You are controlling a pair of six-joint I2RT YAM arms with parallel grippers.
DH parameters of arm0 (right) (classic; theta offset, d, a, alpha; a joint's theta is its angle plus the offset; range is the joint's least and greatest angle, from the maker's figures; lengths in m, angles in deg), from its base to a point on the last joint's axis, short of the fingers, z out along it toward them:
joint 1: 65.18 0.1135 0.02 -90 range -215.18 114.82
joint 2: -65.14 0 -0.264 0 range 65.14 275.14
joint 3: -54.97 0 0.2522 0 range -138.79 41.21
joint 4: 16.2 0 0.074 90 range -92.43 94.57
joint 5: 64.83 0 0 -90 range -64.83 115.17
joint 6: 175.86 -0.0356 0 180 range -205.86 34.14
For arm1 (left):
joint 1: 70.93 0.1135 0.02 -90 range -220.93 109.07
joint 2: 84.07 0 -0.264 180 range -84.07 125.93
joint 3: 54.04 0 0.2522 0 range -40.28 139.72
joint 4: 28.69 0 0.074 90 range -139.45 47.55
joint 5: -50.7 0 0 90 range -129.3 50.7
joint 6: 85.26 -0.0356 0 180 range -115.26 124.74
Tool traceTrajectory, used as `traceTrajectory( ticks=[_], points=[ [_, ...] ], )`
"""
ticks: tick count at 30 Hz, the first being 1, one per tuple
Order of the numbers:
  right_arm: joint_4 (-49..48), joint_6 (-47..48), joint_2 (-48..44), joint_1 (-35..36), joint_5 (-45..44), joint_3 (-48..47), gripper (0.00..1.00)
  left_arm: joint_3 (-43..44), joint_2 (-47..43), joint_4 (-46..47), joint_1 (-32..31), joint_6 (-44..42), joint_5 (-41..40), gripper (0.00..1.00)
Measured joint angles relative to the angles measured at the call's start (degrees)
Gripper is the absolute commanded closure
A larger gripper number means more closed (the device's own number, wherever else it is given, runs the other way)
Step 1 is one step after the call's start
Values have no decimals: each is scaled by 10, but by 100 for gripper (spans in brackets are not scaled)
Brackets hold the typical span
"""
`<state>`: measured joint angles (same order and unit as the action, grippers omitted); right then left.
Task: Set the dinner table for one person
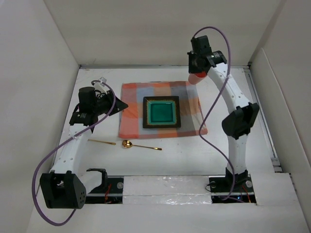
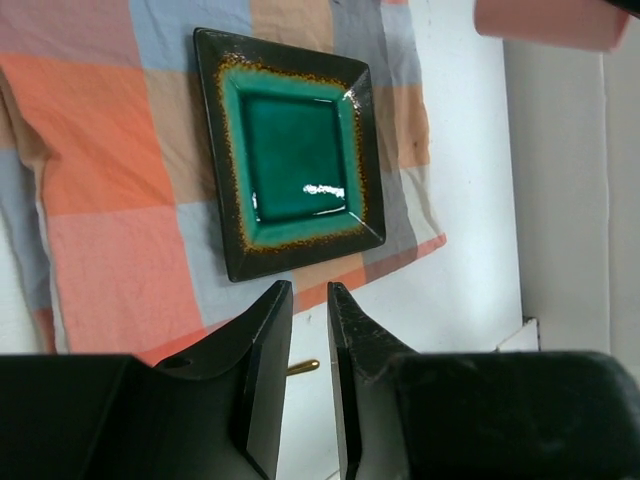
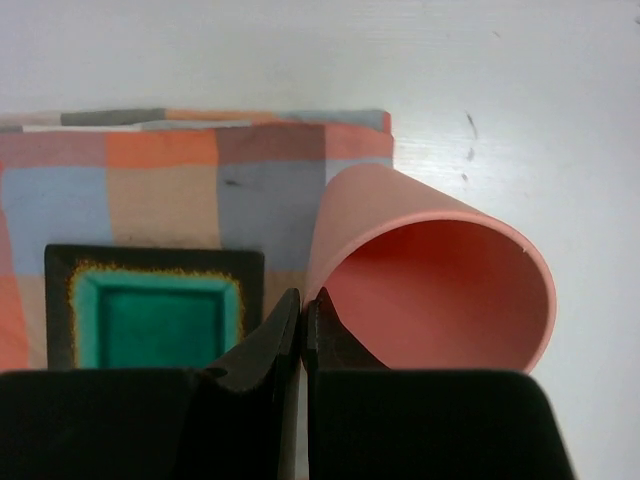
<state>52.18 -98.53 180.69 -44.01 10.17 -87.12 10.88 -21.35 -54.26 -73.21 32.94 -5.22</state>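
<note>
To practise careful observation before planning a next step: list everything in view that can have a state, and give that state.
cup: empty, tipped, rim pinched by the right hand
right hand: shut on the cup
left hand: slightly open, holding nothing
plate: empty, flat on the mat
mat: spread out under the plate
spoon: lying on the dinner table, off the mat
gold utensil: lying left of the spoon

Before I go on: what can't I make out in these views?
- Top view: pink cup mostly hidden under the right claw.
- Top view: gold utensil left of the spoon, too small to identify.
- Left wrist view: pink cup cut off by the top edge.
</note>
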Motion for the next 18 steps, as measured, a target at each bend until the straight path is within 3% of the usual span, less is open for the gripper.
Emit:
traceTrajectory(
  ticks=[5, 18],
  points=[
    [19, 34, 121, -11, 42, -116, 100, 14, 0, -20, 0, -16, -9, 80],
    [21, 50, 194, -24, 72, -140, 100, 26, 9, -40, 0, -30, -19, 80]
  ],
)
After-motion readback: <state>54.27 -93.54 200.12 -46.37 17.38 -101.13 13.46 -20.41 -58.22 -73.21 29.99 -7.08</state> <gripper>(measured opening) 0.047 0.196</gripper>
